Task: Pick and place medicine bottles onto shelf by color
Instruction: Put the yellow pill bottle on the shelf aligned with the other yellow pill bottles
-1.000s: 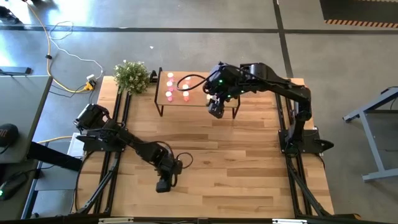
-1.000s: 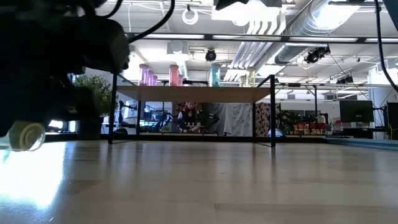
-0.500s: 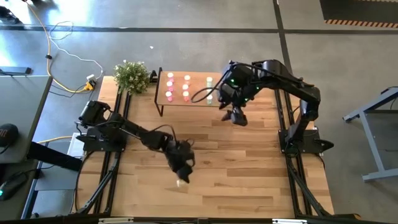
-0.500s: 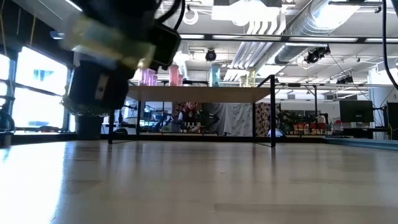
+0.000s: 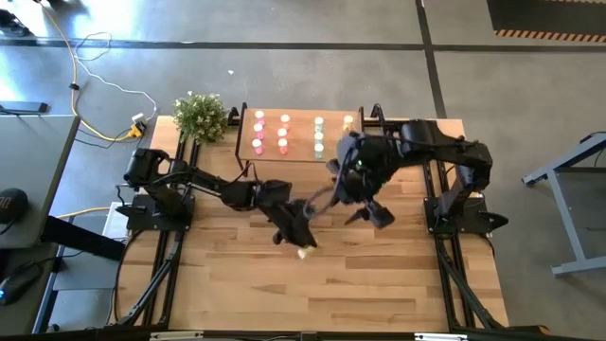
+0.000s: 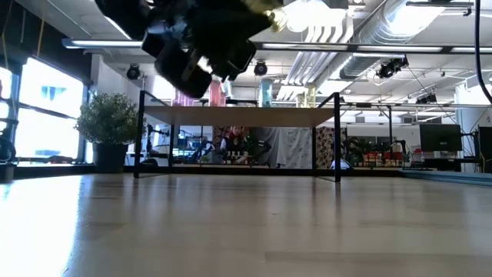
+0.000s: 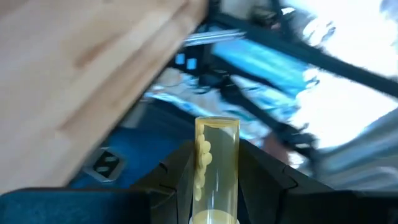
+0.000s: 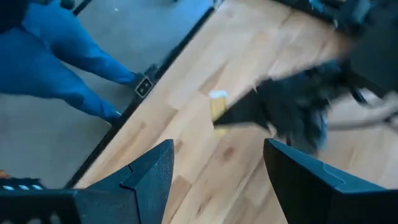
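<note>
Left gripper (image 5: 301,248): hanging above the middle of the table, clamping a yellow medicine bottle (image 7: 214,168) between its fingers (image 7: 177,180).
Yellow medicine bottle: sticking out past the fingertips, pale beads showing inside.
Right gripper (image 5: 371,214): hovering just beside the left one, jaws spread wide, gripping nothing.
Shelf (image 5: 301,157): standing beyond both grippers at the table's far edge, carrying pink, red-orange, green and yellow bottles in rows.
Potted plant (image 5: 201,116): sitting beside the shelf.
</note>
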`<action>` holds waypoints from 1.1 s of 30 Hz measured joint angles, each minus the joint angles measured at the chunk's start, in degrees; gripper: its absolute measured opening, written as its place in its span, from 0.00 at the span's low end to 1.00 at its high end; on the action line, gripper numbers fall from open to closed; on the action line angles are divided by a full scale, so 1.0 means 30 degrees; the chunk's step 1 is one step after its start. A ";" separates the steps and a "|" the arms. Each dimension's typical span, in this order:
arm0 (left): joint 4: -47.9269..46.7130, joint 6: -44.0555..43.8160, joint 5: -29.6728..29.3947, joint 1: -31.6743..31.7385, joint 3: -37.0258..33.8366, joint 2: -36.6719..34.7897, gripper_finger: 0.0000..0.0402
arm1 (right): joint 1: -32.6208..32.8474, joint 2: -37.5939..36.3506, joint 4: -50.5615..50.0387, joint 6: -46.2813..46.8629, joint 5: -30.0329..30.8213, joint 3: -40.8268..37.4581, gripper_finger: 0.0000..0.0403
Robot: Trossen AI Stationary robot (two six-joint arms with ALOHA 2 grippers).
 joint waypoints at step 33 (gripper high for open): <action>0.4871 -0.5607 -0.1151 0.2564 0.3366 0.0000 0.25 | 0.3393 0.2164 0.1252 -0.1745 0.9705 -0.0029 0.57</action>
